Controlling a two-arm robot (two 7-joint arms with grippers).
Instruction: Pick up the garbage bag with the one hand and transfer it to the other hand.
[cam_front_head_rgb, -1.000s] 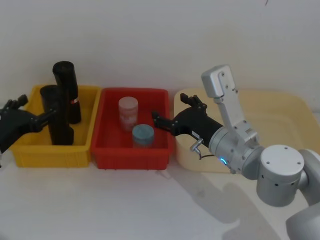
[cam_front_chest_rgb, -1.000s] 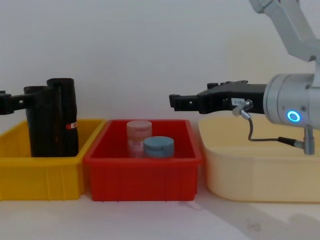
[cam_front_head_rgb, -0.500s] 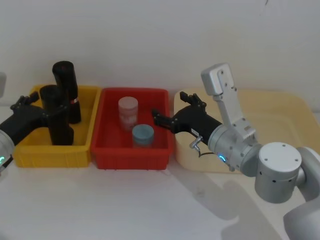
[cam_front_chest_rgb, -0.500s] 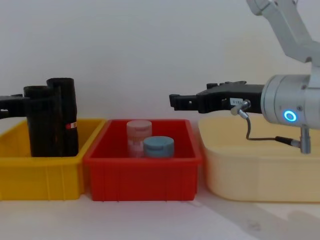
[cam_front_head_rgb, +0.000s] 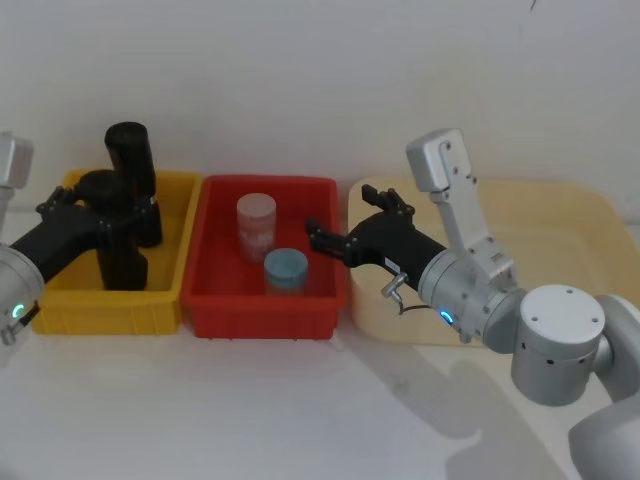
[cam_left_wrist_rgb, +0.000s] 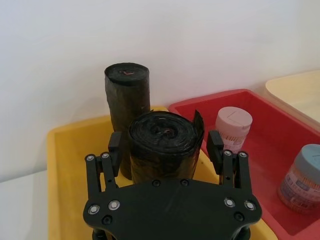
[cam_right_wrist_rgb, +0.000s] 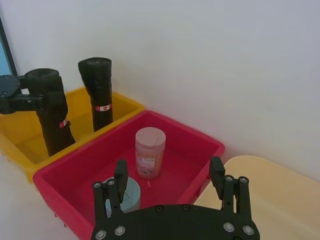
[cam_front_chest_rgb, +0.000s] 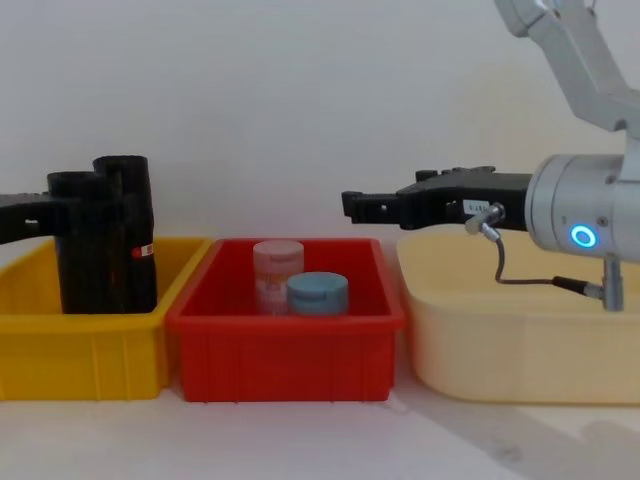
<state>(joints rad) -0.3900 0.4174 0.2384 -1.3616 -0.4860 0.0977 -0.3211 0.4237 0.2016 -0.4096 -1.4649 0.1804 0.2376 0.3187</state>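
The garbage bag (cam_front_head_rgb: 120, 255) stands upright in the yellow bin (cam_front_head_rgb: 100, 305) at the left of the table, close in front of a second black roll (cam_front_head_rgb: 132, 160), which is taller in the head view and carries a small red-and-white label.

The left gripper (cam_front_head_rgb: 110, 205), on the arm with the green glowing ring (cam_front_head_rgb: 17, 310), reaches in level from the left and has its fingers set on either side of the bag's upper part. In the left wrist view the gripper (cam_left_wrist_rgb: 165, 147) straddles the bag's (cam_left_wrist_rgb: 165, 155) coiled top. Its fingers (cam_left_wrist_rgb: 115, 147) are spread, and a thin gap seems to separate each pad from the plastic, though that is hard to judge from this angle. The bag's bottom end is down inside the bin.

The right gripper (cam_front_head_rgb: 340, 212), on the arm with the blue glowing ring (cam_front_chest_rgb: 583, 236), hangs in the air above the right end of the red bin (cam_front_head_rgb: 260, 310), next to the beige tub (cam_front_head_rgb: 560, 215). It points left toward the yellow bin, well apart from the bag. Its fingers (cam_right_wrist_rgb: 120, 175) are wide apart and hold nothing.

A pink-lidded jar (cam_front_head_rgb: 256, 225) and a shorter blue-lidded jar (cam_front_head_rgb: 286, 268) stand in the red bin.
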